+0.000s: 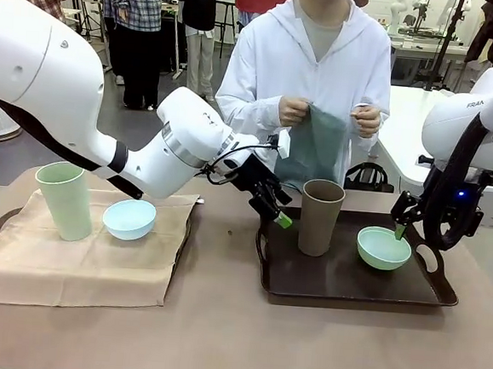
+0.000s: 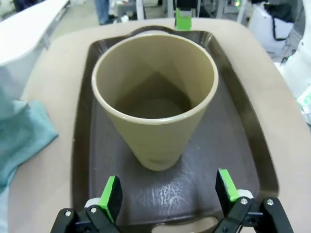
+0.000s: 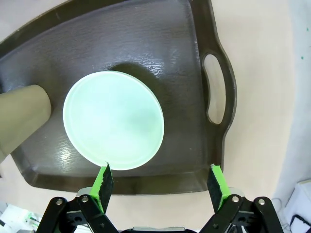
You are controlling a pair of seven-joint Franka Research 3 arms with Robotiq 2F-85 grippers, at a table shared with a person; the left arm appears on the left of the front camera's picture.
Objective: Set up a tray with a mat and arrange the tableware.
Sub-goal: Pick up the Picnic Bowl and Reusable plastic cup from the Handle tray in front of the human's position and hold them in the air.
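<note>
A dark brown tray [image 1: 350, 278] on the right carries a brown cup [image 1: 321, 217] and a pale green bowl [image 1: 384, 247]. My left gripper [image 1: 277, 212] is open at that tray's left edge, just short of the brown cup [image 2: 154, 97], which stands upright beyond my open fingers [image 2: 170, 191]. My right gripper [image 1: 407, 231] hovers open over the near rim of the pale green bowl [image 3: 113, 127], with nothing between its fingers [image 3: 160, 182]. On the left, a beige mat [image 1: 78, 261] holds a pale green cup [image 1: 63, 200] and a light blue bowl [image 1: 129, 219].
Across the table a person holds up a teal cloth [image 1: 314, 143] in both hands; the teal cloth [image 2: 19, 136] also hangs behind the tray [image 2: 82, 145]. A tray handle [image 1: 5, 217] peeks from under the beige mat. The tray's handle slot [image 3: 214, 90] lies right of the bowl.
</note>
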